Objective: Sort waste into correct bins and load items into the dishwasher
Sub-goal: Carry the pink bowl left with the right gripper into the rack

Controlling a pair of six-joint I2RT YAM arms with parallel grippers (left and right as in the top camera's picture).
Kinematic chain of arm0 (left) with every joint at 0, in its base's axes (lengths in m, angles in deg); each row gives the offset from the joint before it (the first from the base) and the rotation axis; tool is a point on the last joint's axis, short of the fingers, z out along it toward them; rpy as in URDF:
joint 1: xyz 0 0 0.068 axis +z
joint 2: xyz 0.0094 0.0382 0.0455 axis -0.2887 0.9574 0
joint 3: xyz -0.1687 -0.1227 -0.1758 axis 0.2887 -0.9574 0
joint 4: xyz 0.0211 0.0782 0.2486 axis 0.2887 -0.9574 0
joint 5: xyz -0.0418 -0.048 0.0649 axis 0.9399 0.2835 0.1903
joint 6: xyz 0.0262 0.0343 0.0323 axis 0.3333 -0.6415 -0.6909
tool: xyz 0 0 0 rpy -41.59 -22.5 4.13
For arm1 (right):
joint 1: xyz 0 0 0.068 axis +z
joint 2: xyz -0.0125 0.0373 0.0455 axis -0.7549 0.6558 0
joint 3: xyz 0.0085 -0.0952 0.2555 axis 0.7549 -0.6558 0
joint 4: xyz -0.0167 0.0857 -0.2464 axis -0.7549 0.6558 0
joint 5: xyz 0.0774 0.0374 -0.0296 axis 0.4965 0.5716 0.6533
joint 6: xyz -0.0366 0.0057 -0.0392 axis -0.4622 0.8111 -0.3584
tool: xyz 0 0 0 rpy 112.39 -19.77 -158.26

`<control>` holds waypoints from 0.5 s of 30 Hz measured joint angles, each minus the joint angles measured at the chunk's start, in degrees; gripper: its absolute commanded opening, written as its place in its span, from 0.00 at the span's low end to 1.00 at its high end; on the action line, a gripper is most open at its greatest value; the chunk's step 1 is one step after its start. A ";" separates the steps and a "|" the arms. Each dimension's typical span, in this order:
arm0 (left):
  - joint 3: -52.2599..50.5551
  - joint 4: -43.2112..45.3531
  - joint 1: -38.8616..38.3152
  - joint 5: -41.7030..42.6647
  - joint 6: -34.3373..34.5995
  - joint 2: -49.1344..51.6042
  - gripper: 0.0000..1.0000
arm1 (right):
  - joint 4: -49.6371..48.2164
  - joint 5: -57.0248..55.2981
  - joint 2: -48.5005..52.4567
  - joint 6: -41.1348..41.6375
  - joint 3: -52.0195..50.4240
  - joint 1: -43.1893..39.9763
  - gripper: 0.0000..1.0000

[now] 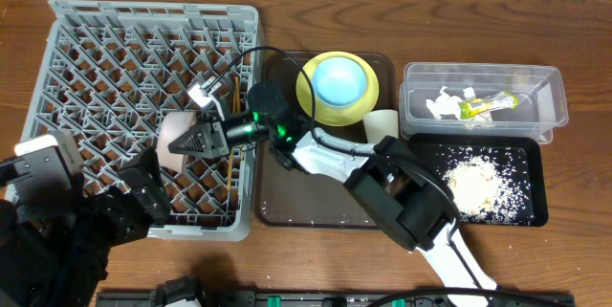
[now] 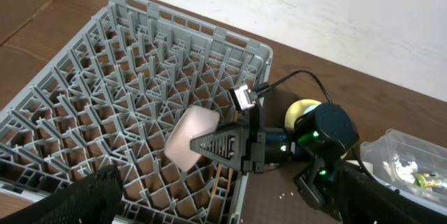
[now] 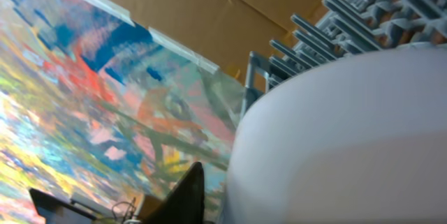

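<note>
My right gripper (image 1: 198,139) reaches over the grey dish rack (image 1: 96,49) and is opening to let go of the white shallow bowl (image 1: 176,141), held on edge just above the pegs. In the left wrist view the bowl (image 2: 190,139) sits in the right gripper (image 2: 209,144) over the rack (image 2: 140,63). The bowl fills the lower right of the right wrist view (image 3: 349,140). Wooden chopsticks (image 1: 235,90) lie at the rack's right edge. My left gripper (image 1: 143,192) is open and empty over the rack's near left corner. The light blue bowl (image 1: 340,80) sits on the yellow plate (image 1: 308,97). The white cup (image 1: 382,123) stands beside them.
The plate and cup rest on a brown serving tray (image 1: 316,207). A clear tub (image 1: 550,97) at the right holds the green-and-yellow wrapper (image 1: 488,105) and paper scraps (image 1: 444,104). A black tray (image 1: 531,187) in front of it holds rice grains (image 1: 473,183).
</note>
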 measured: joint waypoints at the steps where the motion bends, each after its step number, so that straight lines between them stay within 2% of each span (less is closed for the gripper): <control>1: 0.00 0.02 0.00 0.00 0.00 0.00 0.97 | 0.42 0.22 0.00 0.22 0.00 -0.17 0.25; 15: 0.00 0.00 0.00 -0.02 0.00 0.00 0.97 | 0.96 5.81 0.02 4.92 -0.02 -3.02 0.48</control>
